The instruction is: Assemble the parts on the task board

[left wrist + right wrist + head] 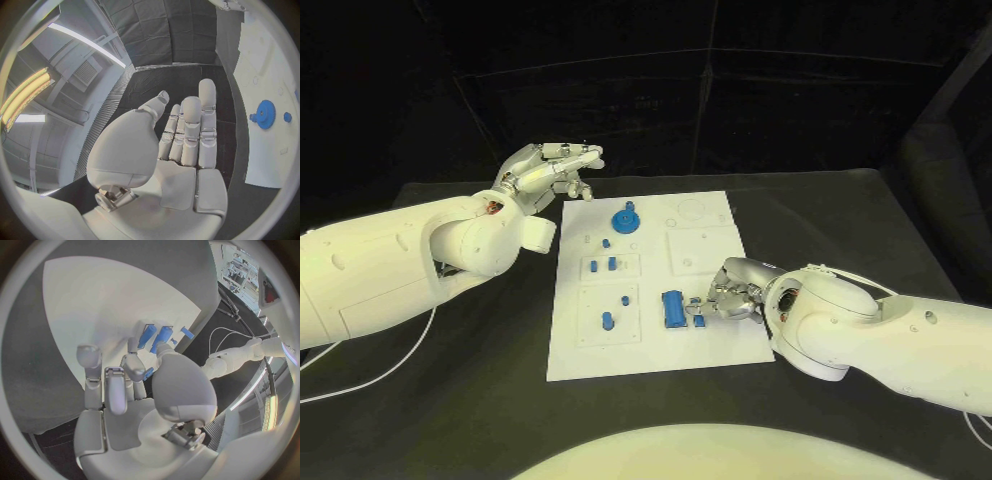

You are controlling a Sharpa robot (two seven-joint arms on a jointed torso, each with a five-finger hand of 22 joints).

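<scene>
Premises present as a robotics test laboratory or studio cell. A black table (877,215) stands inside an enclosure of black curtain (733,100) backdrop, with seams visible across it. A white task board (646,350) lies at the table's centre, bearing small blue parts (672,308). The left wrist view shows an industrial ceiling with strip lights (28,90) and a ventilation grille (84,74). A white cable (365,375) trails over the table.

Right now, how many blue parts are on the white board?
9: a gear with a small peg just behind it farthest, one peg nearer, two side by side mid-board, two more nearer, a block and a small piece by the right hand, which may hide others.
</scene>
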